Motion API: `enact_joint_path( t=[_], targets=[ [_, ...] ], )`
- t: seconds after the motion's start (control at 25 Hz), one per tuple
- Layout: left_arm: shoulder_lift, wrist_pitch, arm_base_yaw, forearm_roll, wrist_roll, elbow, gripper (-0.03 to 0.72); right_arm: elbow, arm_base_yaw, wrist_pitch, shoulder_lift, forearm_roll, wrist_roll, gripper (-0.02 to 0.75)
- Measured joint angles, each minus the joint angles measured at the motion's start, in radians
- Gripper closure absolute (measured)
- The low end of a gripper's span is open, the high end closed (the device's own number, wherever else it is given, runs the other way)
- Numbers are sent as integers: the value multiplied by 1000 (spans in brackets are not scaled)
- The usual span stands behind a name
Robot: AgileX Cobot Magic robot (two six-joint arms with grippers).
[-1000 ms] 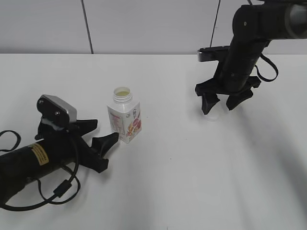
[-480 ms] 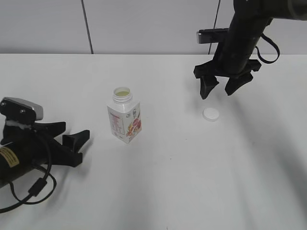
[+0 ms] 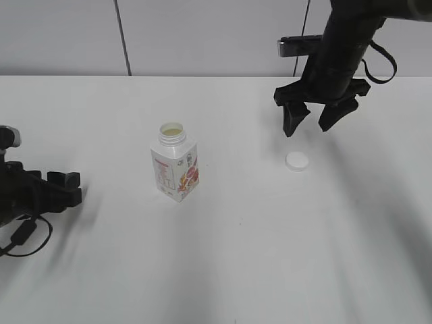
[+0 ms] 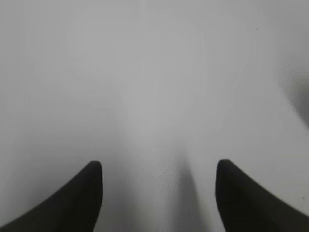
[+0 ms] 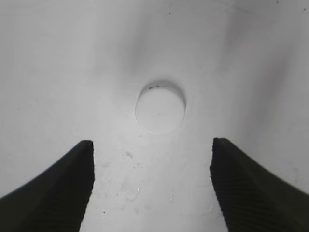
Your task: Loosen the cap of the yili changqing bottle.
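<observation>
The cap [image 3: 297,160] lies flat on the white counter [image 3: 270,243], off the bottle [image 3: 175,164] and well to its right. The right gripper [image 3: 314,123] hangs above the cap and slightly behind it, not touching; its fingers [image 3: 293,120] are spread wide and hold nothing. In the right wrist view the cap [image 5: 160,109] sits on the counter [image 5: 58,58] between and ahead of the two dark fingers [image 5: 53,191], apart from both.

The bottle stands upright near the middle of the counter, its neck open and pale contents showing at the mouth. The left gripper [image 3: 57,189] rests low at the far left edge, well apart from the bottle. Its fingers [image 4: 63,203] are wide in the left wrist view, with only bare counter [image 4: 154,72] between them.

Most of the left arm is cut off by the left edge of the exterior view, so only the gripper, part of its wrist camera and a bit of cable show. The top of the right arm is cut off at the upper edge. The left wrist view is soft and featureless, and the bottle's label print is too small to read.

Compared with half a second earlier, the left gripper has drawn back further to the left, away from the bottle. The right gripper has risen higher above the cap. Bottle and cap have not moved.
</observation>
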Motion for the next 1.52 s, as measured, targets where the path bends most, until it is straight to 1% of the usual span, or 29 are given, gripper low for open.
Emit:
enact_joint_path(
  t=[0.2,0.32,0.44,0.52,0.68,0.8,0.92,1.08,1.2,1.36,1.44,1.52],
  targets=[
    [-55,337,3,5,0,-109,231,0,0,-33,-56,-8,0,150],
    [-85,518,4,44,0,-206,231,-2,0,-40,-96,-40,0,150],
    [-110,720,4,86,0,-323,231,-3,0,-33,-125,-92,0,150],
    [-118,898,4,104,0,-423,231,-3,0,-17,-138,-117,0,150],
    [-120,1232,4,190,0,-620,232,-3,-2,23,-157,-128,-1,150],
    [-120,1415,6,233,0,-750,252,-3,-15,40,-171,-128,-3,150],
    [-120,1562,27,217,19,-861,269,-5,-44,74,-176,-123,-17,150],
    [-120,1701,100,111,124,-954,273,-5,-94,106,-187,-122,-20,150],
    [-120,1767,164,56,161,-974,273,-5,-124,109,-200,-121,-28,150],
    [-120,1844,237,25,188,-975,273,-6,-155,111,-226,-121,-50,150],
    [-121,1865,257,9,200,-975,273,-6,-170,111,-235,-119,-51,151],
    [-131,1875,263,0,210,-975,273,-5,-192,112,-248,-97,-53,151]
  ],
)
